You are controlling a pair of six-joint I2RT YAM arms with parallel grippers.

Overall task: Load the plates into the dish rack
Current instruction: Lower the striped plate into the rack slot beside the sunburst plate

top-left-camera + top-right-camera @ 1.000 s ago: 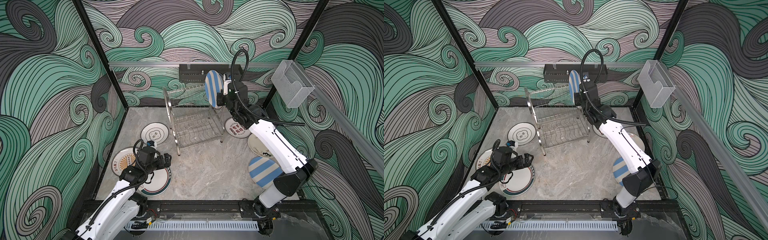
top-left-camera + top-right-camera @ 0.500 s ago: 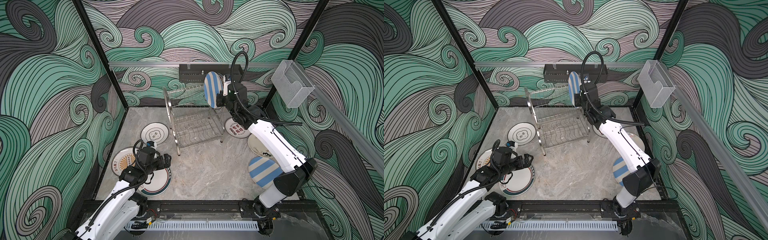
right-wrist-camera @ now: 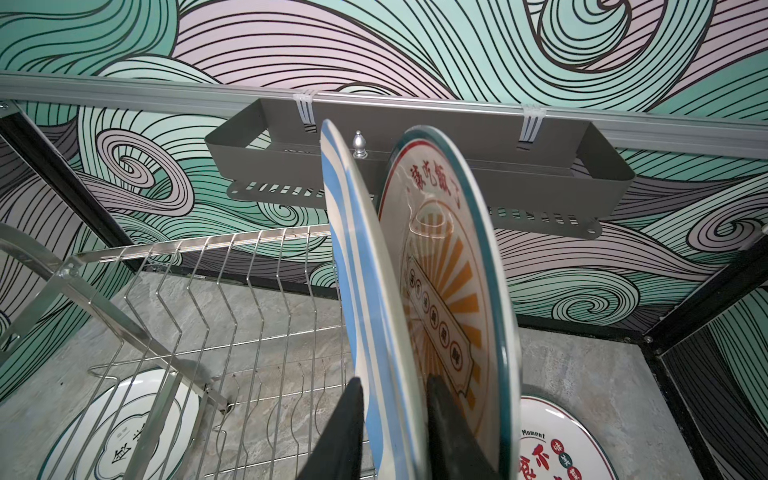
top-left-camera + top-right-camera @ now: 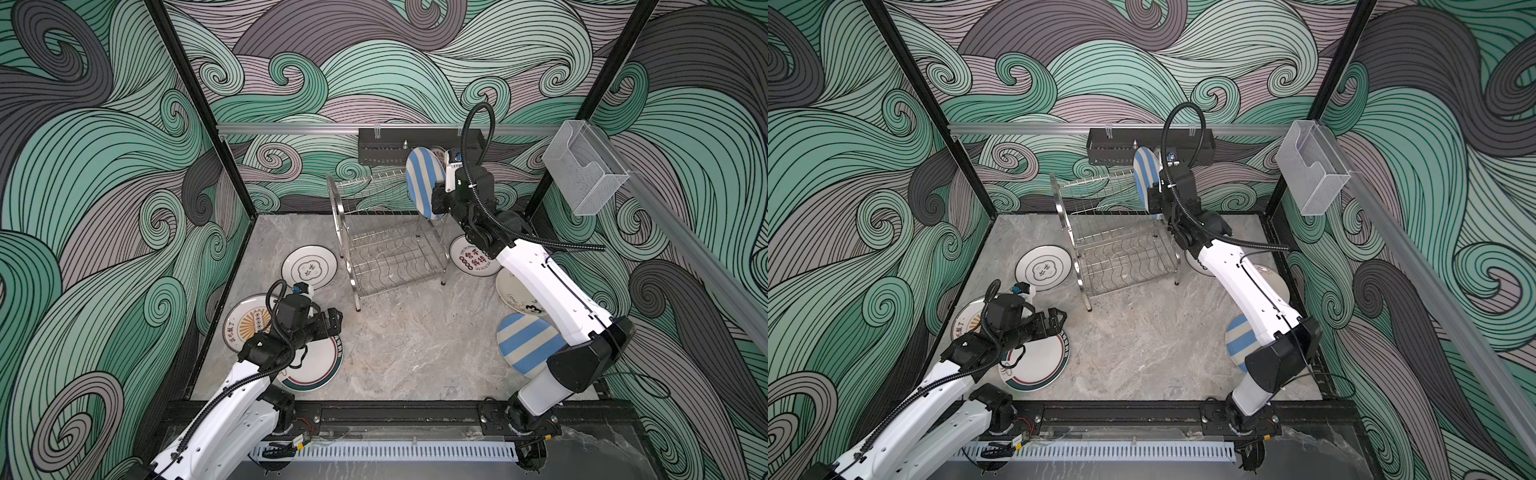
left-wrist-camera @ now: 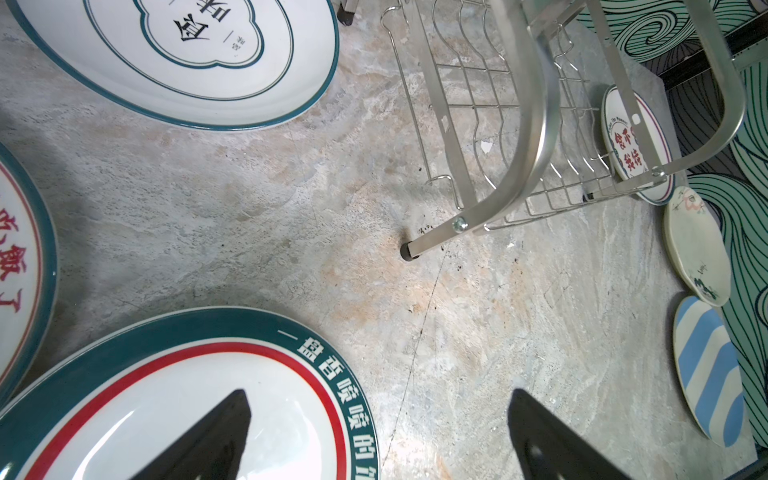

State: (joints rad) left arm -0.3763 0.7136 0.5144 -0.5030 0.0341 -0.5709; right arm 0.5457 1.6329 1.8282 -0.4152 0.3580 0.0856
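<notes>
The upright blue-striped plate (image 4: 424, 183) now sits slightly lower and further left in both top views, down toward the upper tier of the dish rack (image 4: 337, 216). I read the right gripper (image 3: 395, 379) as having barely moved. Its fingers straddle the plate rim; I cannot confirm release from the right wrist view.

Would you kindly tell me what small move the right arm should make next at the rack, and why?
Probably open the right gripper wider before any retreat. The striped plate stands upright in the top tier of the dish rack beside the sunburst plate, and the fingers flank its rim; whether they grip it is unclear.
</notes>
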